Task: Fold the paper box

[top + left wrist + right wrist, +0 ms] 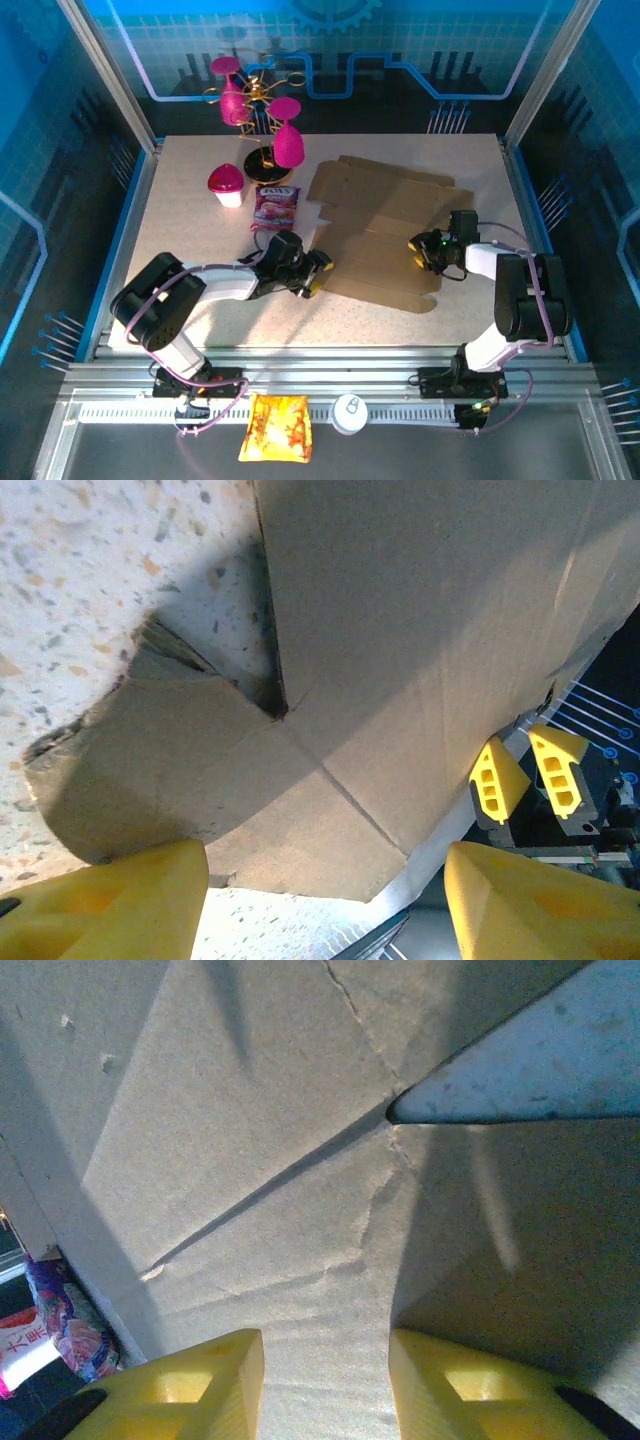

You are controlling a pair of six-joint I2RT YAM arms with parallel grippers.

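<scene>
Much of the paper box (pixel 385 235) is hard to read. From above, a shadow falls across its middle and hides the creases there. In both wrist views it is so close that its edges run off the picture. It is a brown cardboard sheet lying mostly flat on the right of centre of the speckled table (pixel 200 240). Its flaps are spread out, so no walls stand and it forms no container.

The left gripper (pixel 320 274) sits low at the box's near left corner. In its own wrist view, its yellow fingers (pixel 110 905) are cut off at the bottom and spread wide apart. A ragged corner flap lies just ahead of them and is not pinched.

The right gripper (pixel 418 252) is at the box's right edge. Its fingers (pixel 190 1395) are parted by a narrower gap, and bare cardboard shows between them with nothing clamped.

A pink snack packet (pixel 275 207) lies just beside the box's left edge. Farther left is a small white cup (pixel 226 186) under a pink dome that hides its contents. Behind it is a gold stand with pink pieces (pixel 262 120), too tangled to make out.
</scene>
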